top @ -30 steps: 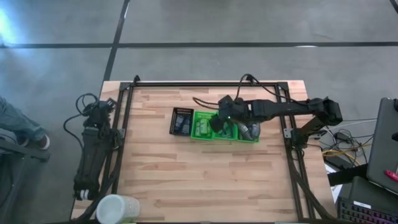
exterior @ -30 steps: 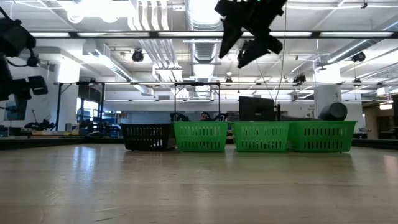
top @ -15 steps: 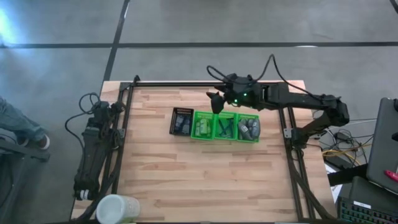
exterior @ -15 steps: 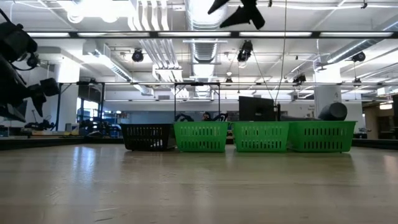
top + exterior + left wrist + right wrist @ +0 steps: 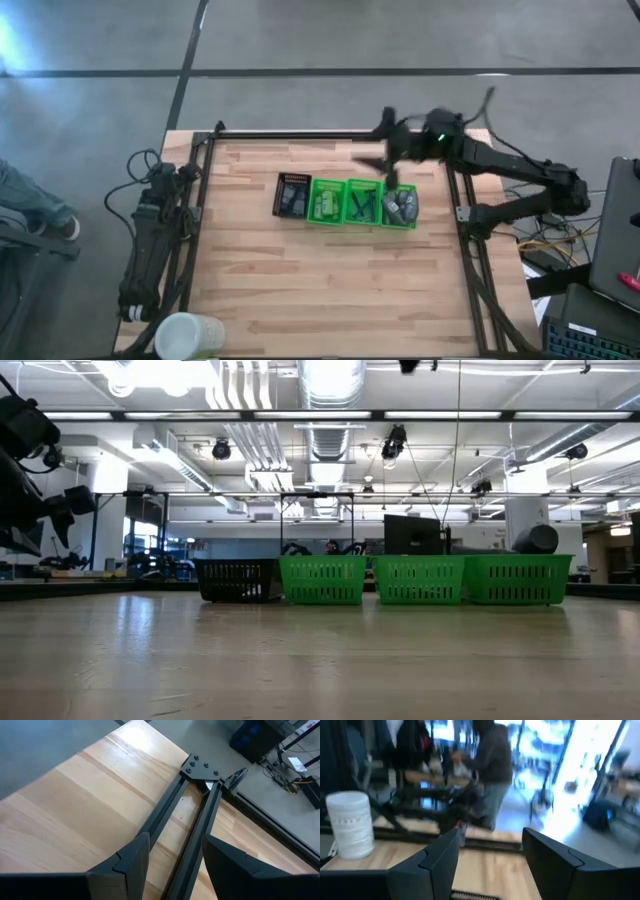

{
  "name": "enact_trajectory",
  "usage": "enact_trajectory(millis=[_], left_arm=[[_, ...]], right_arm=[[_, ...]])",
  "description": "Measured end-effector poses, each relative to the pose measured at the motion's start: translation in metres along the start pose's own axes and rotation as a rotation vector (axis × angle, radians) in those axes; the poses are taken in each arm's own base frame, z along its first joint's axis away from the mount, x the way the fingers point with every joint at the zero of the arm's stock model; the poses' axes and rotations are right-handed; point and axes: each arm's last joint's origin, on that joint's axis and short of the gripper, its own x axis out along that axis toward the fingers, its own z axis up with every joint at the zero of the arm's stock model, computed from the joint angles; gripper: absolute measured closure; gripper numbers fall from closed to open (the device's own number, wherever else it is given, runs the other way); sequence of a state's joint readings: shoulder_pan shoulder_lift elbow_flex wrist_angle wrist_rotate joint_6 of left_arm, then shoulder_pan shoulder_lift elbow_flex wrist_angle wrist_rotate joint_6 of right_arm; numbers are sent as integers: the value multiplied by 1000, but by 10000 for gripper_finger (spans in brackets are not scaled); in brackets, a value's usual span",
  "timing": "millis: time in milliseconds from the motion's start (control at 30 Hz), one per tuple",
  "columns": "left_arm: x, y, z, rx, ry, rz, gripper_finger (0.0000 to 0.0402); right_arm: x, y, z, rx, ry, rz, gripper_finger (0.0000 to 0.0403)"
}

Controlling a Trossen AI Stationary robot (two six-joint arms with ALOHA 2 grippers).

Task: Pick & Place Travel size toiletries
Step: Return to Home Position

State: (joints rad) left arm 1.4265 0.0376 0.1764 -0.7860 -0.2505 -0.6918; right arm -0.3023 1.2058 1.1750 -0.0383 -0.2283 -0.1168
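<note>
The travel size toiletries point(image 5: 362, 204) all lie inside the row of four trays at the middle of the tabletop point(image 5: 300, 290). None is seen loose on the wood, so the sorting is judged finished or nearly so.

For the return to the rest pose to be done well, this row should be left undisturbed. The right end effector point(image 5: 490, 845) should be carried high, well clear of the tray rims. It should be drawn towards its own side, away from the row and not across it. Its fingers are spread with nothing between them, so no drop need be feared. Care is called for near the dark frame rail point(image 5: 300, 134) at the far edge, which could be struck in a hasty fold.

From above, grey rounded bottles point(image 5: 401, 207) are made out in the rightmost green tray point(image 5: 400, 226). Thin dark crossed sticks point(image 5: 358, 208) lie in the middle green tray point(image 5: 364, 225), and small pale and green pieces point(image 5: 324, 203) in the left green tray point(image 5: 327, 225). Dark flat pieces point(image 5: 293, 200) lie in the black slotted tray point(image 5: 279, 195). Finer detail cannot be told.

The right arm point(image 5: 500, 165) is held over the far strip of the tabletop, just beyond the two right-hand green trays. The left end effector point(image 5: 175, 842), likewise spread and empty, is parked at the left edge. A white cylindrical container point(image 5: 188, 335) stands at the near left corner.
</note>
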Motion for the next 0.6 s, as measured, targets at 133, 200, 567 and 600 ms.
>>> enact_trajectory(millis=[133,200,567,600], left_arm=[[0,0,0,1,1,1,216],[0,0,0,1,1,2,216],[0,0,0,2,3,3,216],[0,0,0,2,3,3,216]], right_arm=[[-45,-39,-35,26,-144,23,194],[-75,-51,-43,112,-193,-61,198],[-193,-30,-84,35,-310,-463,217],[-199,-24,-89,-3,-304,-470,219]])
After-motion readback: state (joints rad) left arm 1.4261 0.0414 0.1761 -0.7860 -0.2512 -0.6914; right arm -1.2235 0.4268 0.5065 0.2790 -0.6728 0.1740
